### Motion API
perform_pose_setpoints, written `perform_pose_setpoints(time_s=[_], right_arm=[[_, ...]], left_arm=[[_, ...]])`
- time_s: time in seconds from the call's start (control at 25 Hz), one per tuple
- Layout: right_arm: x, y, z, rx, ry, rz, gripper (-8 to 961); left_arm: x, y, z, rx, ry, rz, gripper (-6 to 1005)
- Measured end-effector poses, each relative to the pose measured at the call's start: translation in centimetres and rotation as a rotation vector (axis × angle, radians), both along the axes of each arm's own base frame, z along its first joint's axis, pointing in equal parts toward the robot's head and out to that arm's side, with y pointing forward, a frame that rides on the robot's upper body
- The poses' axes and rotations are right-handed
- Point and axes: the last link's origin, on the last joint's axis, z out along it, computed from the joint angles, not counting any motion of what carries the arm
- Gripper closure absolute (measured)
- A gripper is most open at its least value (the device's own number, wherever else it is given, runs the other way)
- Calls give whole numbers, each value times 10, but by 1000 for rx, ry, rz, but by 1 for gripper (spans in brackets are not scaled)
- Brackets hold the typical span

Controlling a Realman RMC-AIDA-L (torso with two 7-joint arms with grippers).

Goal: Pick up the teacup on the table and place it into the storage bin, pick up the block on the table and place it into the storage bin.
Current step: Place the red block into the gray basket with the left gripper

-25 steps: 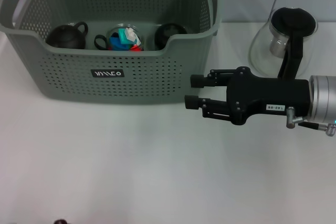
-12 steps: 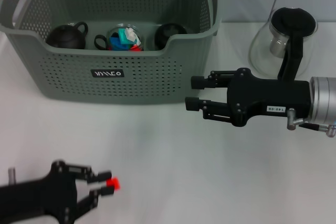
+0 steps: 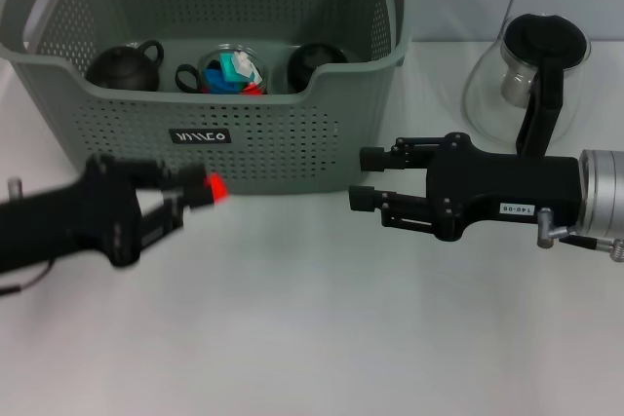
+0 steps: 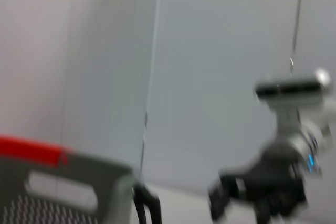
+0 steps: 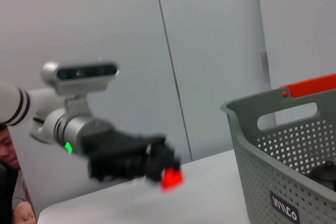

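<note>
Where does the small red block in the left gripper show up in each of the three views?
Head view: the red block sits at the left gripper tips, just before the storage bin front wall.
Left wrist view: not in it.
Right wrist view: the block is at the gripper tips, above the table, apart from the bin.
Shared landmark: the bin's orange handle clip.
</note>
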Motion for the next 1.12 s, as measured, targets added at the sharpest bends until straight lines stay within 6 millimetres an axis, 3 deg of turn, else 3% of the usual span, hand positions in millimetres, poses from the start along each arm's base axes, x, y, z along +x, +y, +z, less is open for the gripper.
perform_pose_setpoints(time_s=[0.4,0.84,1.12], right_arm=[[5,-4,-1,-6,-5,-10,418],[6,-6,-2,-12,-11,-12,418],[9,-7,-4,-19,-19,-20,419]], left_arm=[[35,51,41,103,-136,4,823],[64,123,42,92,114,138,816],[78,153,39,144,218,220,812]])
